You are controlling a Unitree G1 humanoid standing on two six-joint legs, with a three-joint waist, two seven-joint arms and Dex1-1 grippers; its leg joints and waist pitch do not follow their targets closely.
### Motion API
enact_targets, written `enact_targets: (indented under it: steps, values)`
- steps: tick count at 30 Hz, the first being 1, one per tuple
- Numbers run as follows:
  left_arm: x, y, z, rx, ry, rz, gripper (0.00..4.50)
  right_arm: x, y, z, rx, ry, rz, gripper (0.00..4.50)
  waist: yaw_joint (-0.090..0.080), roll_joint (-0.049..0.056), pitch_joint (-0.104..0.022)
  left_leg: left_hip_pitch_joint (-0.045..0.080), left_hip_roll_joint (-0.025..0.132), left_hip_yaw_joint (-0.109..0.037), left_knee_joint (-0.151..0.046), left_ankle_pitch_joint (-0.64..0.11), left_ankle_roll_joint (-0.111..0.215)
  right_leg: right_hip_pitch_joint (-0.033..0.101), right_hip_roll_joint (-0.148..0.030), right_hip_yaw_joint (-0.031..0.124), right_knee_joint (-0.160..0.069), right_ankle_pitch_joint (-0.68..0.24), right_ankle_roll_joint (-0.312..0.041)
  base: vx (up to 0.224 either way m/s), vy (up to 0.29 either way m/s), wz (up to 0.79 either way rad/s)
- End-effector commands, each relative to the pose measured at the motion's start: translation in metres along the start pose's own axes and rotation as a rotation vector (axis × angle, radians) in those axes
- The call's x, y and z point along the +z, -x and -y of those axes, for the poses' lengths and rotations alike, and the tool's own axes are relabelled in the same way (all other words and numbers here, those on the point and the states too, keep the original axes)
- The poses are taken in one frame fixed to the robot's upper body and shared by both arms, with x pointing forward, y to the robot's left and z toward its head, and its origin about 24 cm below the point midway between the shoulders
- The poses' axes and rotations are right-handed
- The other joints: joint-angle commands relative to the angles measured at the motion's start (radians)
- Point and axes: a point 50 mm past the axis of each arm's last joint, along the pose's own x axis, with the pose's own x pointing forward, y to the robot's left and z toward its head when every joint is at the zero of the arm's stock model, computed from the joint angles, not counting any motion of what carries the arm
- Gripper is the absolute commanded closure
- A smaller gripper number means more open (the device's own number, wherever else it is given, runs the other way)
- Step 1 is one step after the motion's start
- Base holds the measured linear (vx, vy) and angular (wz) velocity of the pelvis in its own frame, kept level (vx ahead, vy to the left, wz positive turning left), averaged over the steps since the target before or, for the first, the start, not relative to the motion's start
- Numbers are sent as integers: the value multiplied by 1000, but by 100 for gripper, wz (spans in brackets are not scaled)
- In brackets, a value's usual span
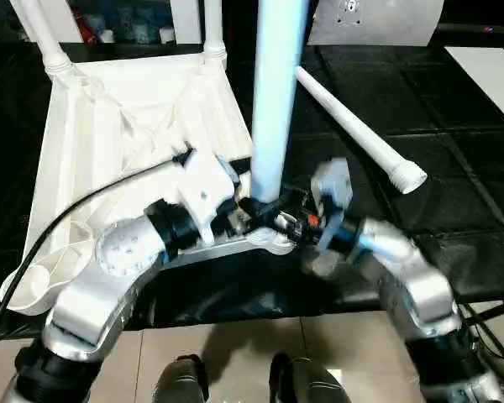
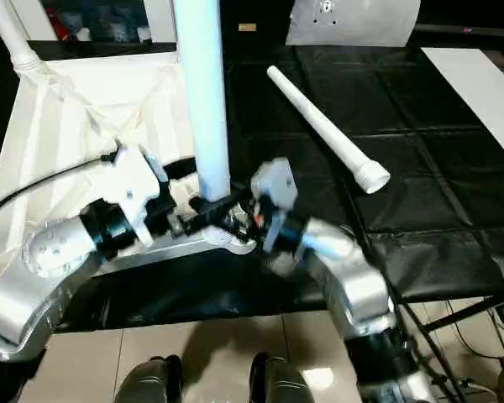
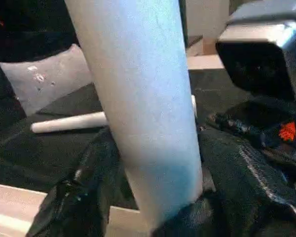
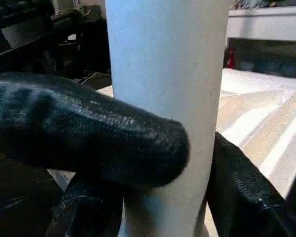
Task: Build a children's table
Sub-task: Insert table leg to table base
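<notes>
Both pincers, left pincer (image 1: 250,210) and right pincer (image 1: 287,220), are pinching the upright leg (image 1: 277,101) low down at the tabletop's (image 1: 109,151) near-right corner. Tall leg, low grip: I'd bet it tips or cocks off its socket.

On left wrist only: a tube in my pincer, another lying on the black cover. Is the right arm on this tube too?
Observer: Yes. The right pincer is shut on the same upright leg, close beside the left pincer.
Operator: How many legs are fitted on the top?
Observer: Two fitted legs stand in the far corner sockets of the upturned tabletop.
</notes>
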Motion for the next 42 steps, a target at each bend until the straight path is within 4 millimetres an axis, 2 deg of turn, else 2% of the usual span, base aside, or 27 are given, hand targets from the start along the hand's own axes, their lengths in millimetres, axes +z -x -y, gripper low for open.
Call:
enact_targets:
  steps: [1, 5, 6, 7, 11, 16, 19, 21, 22, 26, 33, 39, 40, 42]
  values:
    - [-6, 0, 14, -68, 18, -23, 180, -1, 3, 0, -28, 21, 11, 262, -2, 8, -79, 20, 50, -28, -82, -283, 21, 57, -94, 67, -101, -503, -80, 0, 0, 0]
    - [-13, 2, 19, -57, 84, -33, 197, -5, 6, -5, -29, 44, 15, 262, -4, 8, -75, 23, 49, -28, -81, -303, 21, 54, -93, 65, -107, -537, -71, 0, 0, 0]
    - [-14, 2, 20, -52, 100, -29, 219, -5, 6, -5, -30, 41, 16, 262, -4, 8, -75, 24, 49, -29, -82, -311, 21, 54, -92, 64, -107, -549, -67, 0, 0, 0]
    - [-13, 0, 20, -37, 146, -16, 224, -5, 7, -5, -32, 39, 20, 262, -4, 15, -75, 25, 48, -31, -82, -318, 20, 53, -91, 63, -107, -550, -68, 0, 0, 0]
    - [-11, -3, 22, -10, 280, 24, 249, -4, 7, -4, -41, 42, 35, 262, -5, 9, -74, 25, 46, -29, -79, -329, 19, 53, -91, 61, -111, -573, -64, 0, 0, 0]
    - [-11, -10, 24, 22, 350, 28, 254, -1, 5, -1, -50, 45, 51, 262, -6, 9, -73, 24, 44, -32, -80, -337, 25, 52, -88, 57, -118, -598, -40, 0, 0, 0]
    - [-10, -13, 22, 56, 370, 29, 254, 1, 4, 1, -61, 39, 63, 262, -6, 9, -74, 25, 45, -32, -81, -335, 26, 52, -88, 57, -118, -591, -37, 0, 0, 0]
    - [-7, -16, 20, 86, 401, 46, 254, 3, 3, 3, -68, 33, 69, 262, -6, 9, -75, 27, 45, -31, -78, -332, 26, 51, -89, 57, -118, -582, -43, 0, 0, 0]
    - [-4, -18, 19, 88, 415, 62, 254, 4, 2, 5, -75, 30, 72, 262, -6, 9, -77, 22, 45, -32, -80, -318, 29, 56, -88, 56, -116, -561, -49, 0, 0, 0]
    - [1, -23, 18, 96, 421, 79, 254, 7, 0, 8, -93, 27, 81, 262, -6, 9, -81, 21, 48, -32, -81, -297, 39, 58, -88, 57, -109, -504, -66, 0, 0, 0]
    - [4, -27, 8, 146, 433, 72, 254, 9, -3, 16, -112, -3, 76, 262, -4, 9, -88, 19, 49, -27, -77, -244, 52, 64, -87, 63, -95, -391, -117, 0, 0, 0]
    - [3, -26, 2, 142, 385, 49, 254, 6, -5, 17, -107, -22, 45, 262, -1, 11, -93, 18, 48, -22, -75, -194, 69, 68, -86, 65, -88, -321, -141, 0, 0, 0]
    - [3, -26, 1, 144, 384, 48, 254, 6, -5, 17, -104, -28, 40, 227, -1, 12, -95, 17, 48, -23, -75, -182, 72, 70, -85, 64, -86, -305, -147, 0, 0, 0]
    - [3, -24, -3, 150, 382, 45, 254, 5, -4, 17, -96, -37, 35, 227, 1, 13, -96, 18, 50, -22, -75, -178, 75, 70, -86, 64, -86, -295, -154, 0, 0, 0]
